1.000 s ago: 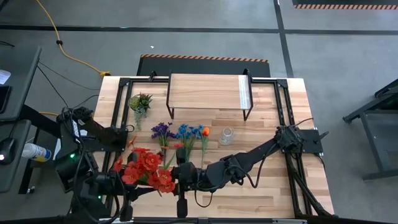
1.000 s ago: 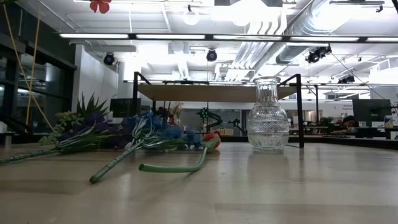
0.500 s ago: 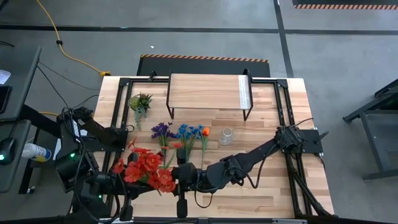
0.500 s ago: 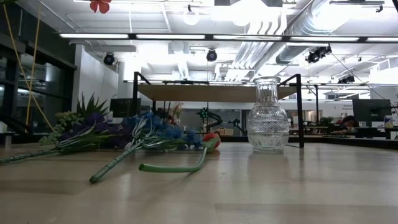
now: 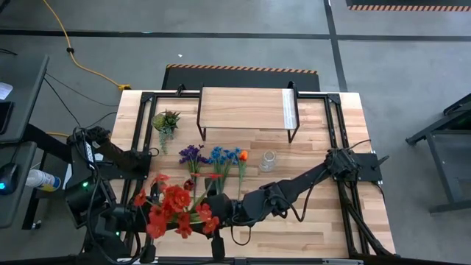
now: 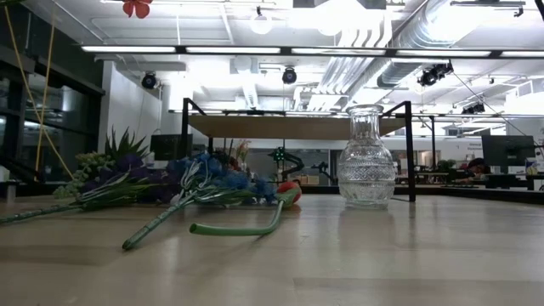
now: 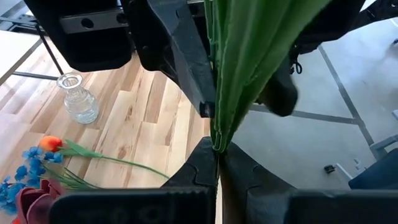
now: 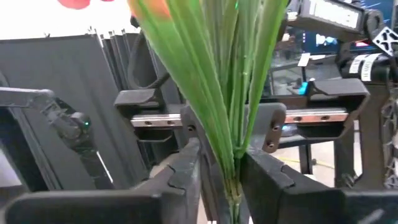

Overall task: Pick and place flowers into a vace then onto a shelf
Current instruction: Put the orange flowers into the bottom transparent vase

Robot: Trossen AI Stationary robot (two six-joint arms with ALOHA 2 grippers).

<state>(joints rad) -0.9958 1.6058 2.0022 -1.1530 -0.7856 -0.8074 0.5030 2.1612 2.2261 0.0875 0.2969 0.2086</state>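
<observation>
Flowers (image 7: 249, 68), red bunch pinched by stems in closed left gripper (image 7: 217, 163), right gripper (image 8: 221, 165) loosening alongside: keep clamped, lift slowly.

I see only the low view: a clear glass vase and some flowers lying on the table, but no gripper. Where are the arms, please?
Observer: Both are at the near edge of the wooden table. The left gripper is shut on the green stems of a bunch of red-bloomed artificial flowers.
Operator: And the right one?
Observer: The right gripper is at the same stems, beside the left gripper.
Operator: Where is the vase from that bunch?
Observer: The clear glass vase stands farther in and to the right, before the light-wood shelf on black legs.
</observation>
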